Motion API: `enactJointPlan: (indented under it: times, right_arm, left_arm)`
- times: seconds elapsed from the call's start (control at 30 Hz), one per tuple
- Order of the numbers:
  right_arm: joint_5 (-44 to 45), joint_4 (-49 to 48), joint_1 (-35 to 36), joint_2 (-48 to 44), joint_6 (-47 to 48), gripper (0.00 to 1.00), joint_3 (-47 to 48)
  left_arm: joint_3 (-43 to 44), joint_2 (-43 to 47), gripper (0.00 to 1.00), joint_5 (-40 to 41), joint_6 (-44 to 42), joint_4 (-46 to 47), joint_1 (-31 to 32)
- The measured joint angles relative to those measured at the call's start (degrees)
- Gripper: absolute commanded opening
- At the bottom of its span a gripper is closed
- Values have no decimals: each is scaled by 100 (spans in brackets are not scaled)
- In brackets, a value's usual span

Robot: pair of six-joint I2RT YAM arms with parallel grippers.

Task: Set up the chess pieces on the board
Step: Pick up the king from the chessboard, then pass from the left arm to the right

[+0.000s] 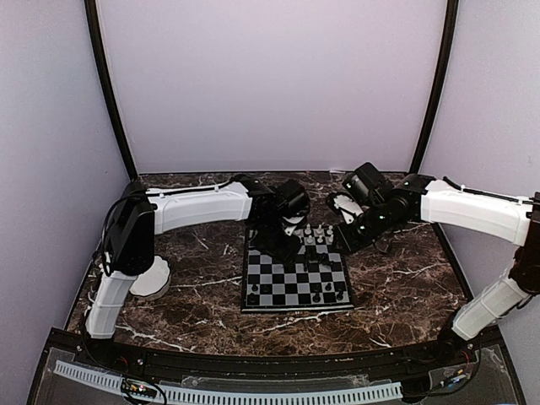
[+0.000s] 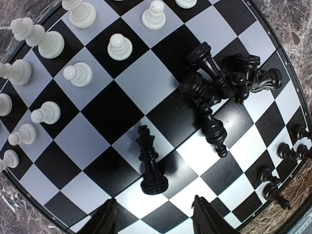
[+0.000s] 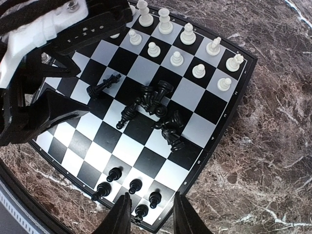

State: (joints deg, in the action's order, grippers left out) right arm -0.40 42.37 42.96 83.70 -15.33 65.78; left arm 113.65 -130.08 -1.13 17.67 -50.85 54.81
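The board [image 1: 295, 297] lies at the table's middle. In the left wrist view white chessmen [image 2: 78, 74] stand in two rows at its upper left. A black king [image 2: 151, 165] lies alone, just ahead of my open, empty left gripper [image 2: 155, 217]. A pile of fallen black pieces [image 2: 219, 83] lies beyond it. In the right wrist view the same pile [image 3: 156, 105] lies mid-board and several black pawns [image 3: 126, 185] stand at the near corner. My right gripper [image 3: 150, 214] hovers open and empty above them. In the top view both grippers hang over the board's far half, left [image 1: 285, 240] and right [image 1: 348, 238].
A white scalloped bowl [image 1: 153, 278] sits on the marble tabletop [image 1: 405, 287] left of the board, partly behind my left arm. My left arm's wrist [image 3: 44, 58] hangs over the board's far-left part in the right wrist view. Pale walls enclose the table.
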Motion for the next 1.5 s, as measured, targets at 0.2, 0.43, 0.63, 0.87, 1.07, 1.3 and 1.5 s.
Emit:
enactJointPlan:
  times: [0.2,0.43,0.63,0.87,1.07,1.3,1.5]
  right_arm:
    - [-55,2,-39,0,11,31,-13]
    - [-114,-13,-83,4,28,31,-44]
    - [-131,-28,-98,28,35,31,-59]
    - [-146,-42,-133,101,46,31,-57]
    - [-199,-83,-216,101,22,31,-57]
    - [-592,-284,-345,216,-179,33,-57]
    - [-1663,-754,-896,358,-699,37,-111]
  left_arm:
    - [125,-262,48,72,-9,-7,0]
    - [155,-385,42,188,-57,-4,0]
    - [166,-402,30,208,-96,-4,-2]
    - [221,-411,20,199,-199,0,-2]
    - [225,-387,16,208,-328,72,-2]
    - [-1097,804,17,127,-619,717,-2]
    - [-2433,2472,17,-376,-940,1829,-2]
